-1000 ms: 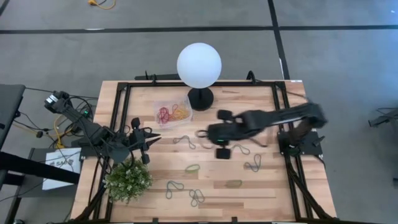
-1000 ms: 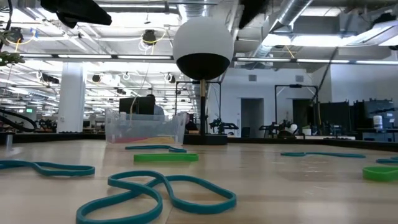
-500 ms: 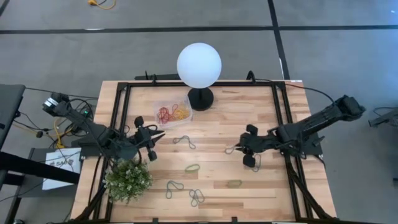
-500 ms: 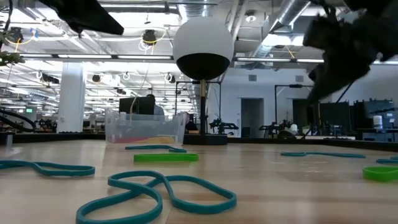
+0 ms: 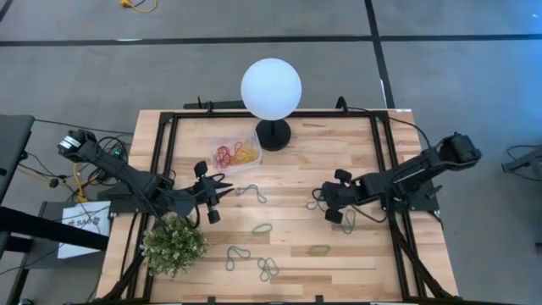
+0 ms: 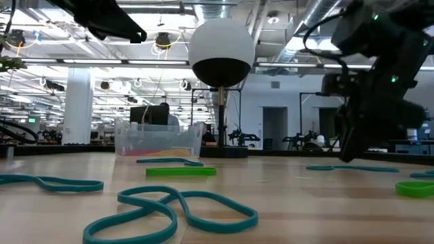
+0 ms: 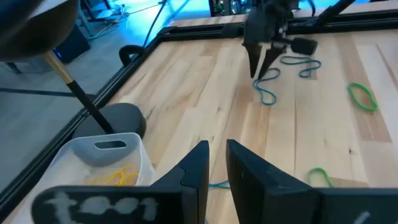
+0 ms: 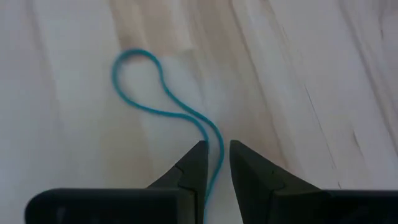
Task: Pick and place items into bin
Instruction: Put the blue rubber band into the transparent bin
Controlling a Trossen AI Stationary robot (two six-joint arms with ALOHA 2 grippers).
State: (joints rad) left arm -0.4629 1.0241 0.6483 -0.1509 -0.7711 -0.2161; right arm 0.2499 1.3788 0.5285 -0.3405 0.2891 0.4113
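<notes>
Dark right gripper [image 8: 214, 155] over band [image 8: 155, 93]

overhead straight down, table-level sideways, two wrist close-ups

Wooden table [image 5: 356, 152] carries scattered rubber bands [image 5: 262, 229], bin [image 5: 235, 153], lamp [image 5: 271, 91], plant [image 5: 174, 245].

The table [image 5: 288, 161] is pale planked wood, smooth with a faint sheen and visible grain. The bin [image 5: 236, 153] is clear glossy plastic. The rubber bands [image 8: 163, 112] look like thin matt rubber. The lamp [image 5: 271, 89] has a smooth matt white globe on a glossy black base. Each hand [image 8: 214, 163] has matt black plastic fingers.
</notes>
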